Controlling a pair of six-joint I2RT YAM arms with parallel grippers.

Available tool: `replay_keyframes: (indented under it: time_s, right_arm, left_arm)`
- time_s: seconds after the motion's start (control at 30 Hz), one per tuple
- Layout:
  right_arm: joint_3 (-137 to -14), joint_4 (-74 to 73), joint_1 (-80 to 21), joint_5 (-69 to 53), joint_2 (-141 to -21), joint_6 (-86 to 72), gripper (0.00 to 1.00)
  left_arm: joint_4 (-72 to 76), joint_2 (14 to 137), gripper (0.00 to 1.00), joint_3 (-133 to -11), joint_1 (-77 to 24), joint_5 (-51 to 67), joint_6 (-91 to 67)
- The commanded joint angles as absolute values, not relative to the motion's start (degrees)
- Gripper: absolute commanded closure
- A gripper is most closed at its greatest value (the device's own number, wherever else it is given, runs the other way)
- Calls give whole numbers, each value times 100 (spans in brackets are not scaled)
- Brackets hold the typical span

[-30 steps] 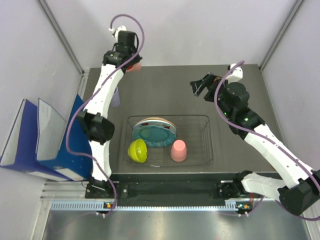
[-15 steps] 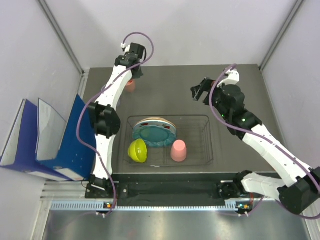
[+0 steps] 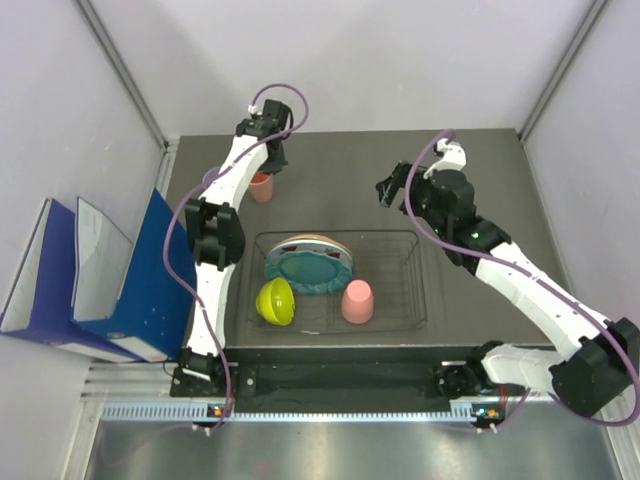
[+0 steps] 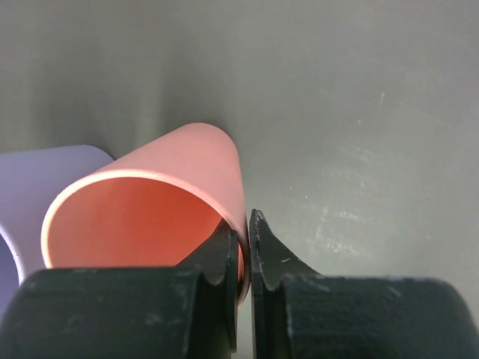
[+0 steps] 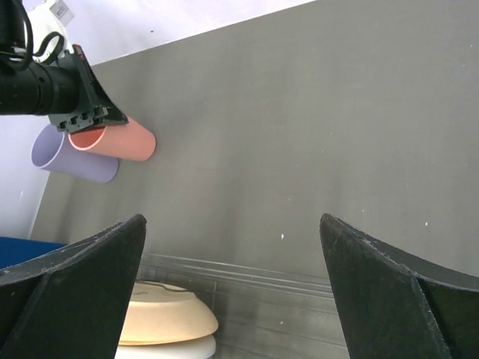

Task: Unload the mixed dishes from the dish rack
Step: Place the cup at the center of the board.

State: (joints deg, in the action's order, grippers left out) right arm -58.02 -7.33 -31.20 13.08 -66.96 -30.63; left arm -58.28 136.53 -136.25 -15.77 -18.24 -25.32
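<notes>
My left gripper [image 3: 263,172] is shut on the rim of a salmon-pink cup [image 3: 260,187], one finger inside it and one outside [image 4: 249,224]. The cup [image 4: 150,202] is low at the back left of the table, next to the lavender cup [image 3: 211,178] [image 4: 37,176]. The dish rack [image 3: 412,280] holds a yellow-green bowl [image 3: 275,300], a teal scalloped plate [image 3: 305,270], a peach plate [image 3: 305,241] with a white plate [image 5: 183,350] against it, and another pink cup [image 3: 357,301]. My right gripper [image 3: 390,188] is open and empty behind the rack [image 5: 232,224].
Blue binders [image 3: 100,290] stand off the table's left edge. Grey walls close the back and sides. The right wrist view shows the rack's far wire [image 5: 262,268], the peach plate [image 5: 161,314], both cups [image 5: 120,142] and the left gripper [image 5: 78,108].
The left arm has brought the salmon-pink cup down from the back wall to beside the lavender cup. The right gripper has moved slightly down.
</notes>
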Motion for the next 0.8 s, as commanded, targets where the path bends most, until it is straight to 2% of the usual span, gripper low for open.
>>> replay_keyframes:
  time_s: [0.0, 0.07, 0.1, 0.13, 0.17, 0.3, 0.4, 0.43, 0.47, 0.57, 0.6, 0.77]
  right_arm:
    - [-5836, -554, -3226, 1275, -6750, -3050, 0]
    - [-5836, -554, -3226, 1283, -6776, -3059, 0]
    - [-5836, -554, -3234, 1283, -6794, -3050, 0]
    - [-5836, -554, -3234, 1283, -6785, -3059, 0]
    - [-5836, -562, -3234, 1283, -6776, -3050, 0]
    - [-5810, -554, -3243, 1275, -6759, -3050, 0]
    - [-5757, -510, -3252, 1239, -6733, -3067, 0]
    - [-5731, -466, -3278, 1231, -6732, -3085, 0]
    - [-5704, -457, -3287, 1230, -6698, -3076, 0]
    - [-5660, -492, -3366, 1292, -6636, -3041, 0]
    - [-5651, -518, -3453, 1405, -6627, -2963, 0]
    - [-5362, -703, -3761, 1881, -6381, -2777, 0]
  left_arm:
    - [-6012, 13667, 100, -13755, -1486, -1556, -2487]
    - [-6012, 13693, 100, -13746, -1468, -1468, -2496]
    - [-6020, 13693, 96, -13729, -1468, -1459, -2496]
    - [-6003, 13676, 87, -13720, -1468, -1450, -2496]
    - [-5977, 13658, 70, -13702, -1468, -1441, -2496]
    - [-5810, 13404, 35, -13536, -1468, -1415, -2575]
    - [-5617, 13193, 23, -13360, -1485, -1389, -2680]
    - [-5564, 13131, 22, -13298, -1485, -1406, -2707]
    - [-5511, 13070, 11, -13237, -1511, -1432, -2742]
    - [-5178, 12745, 8, -12982, -1538, -1476, -2847]
    - [-5011, 12553, 1, -12851, -1555, -1485, -2900]
    - [-4623, 12059, 1, -12762, -1828, -1599, -2883]
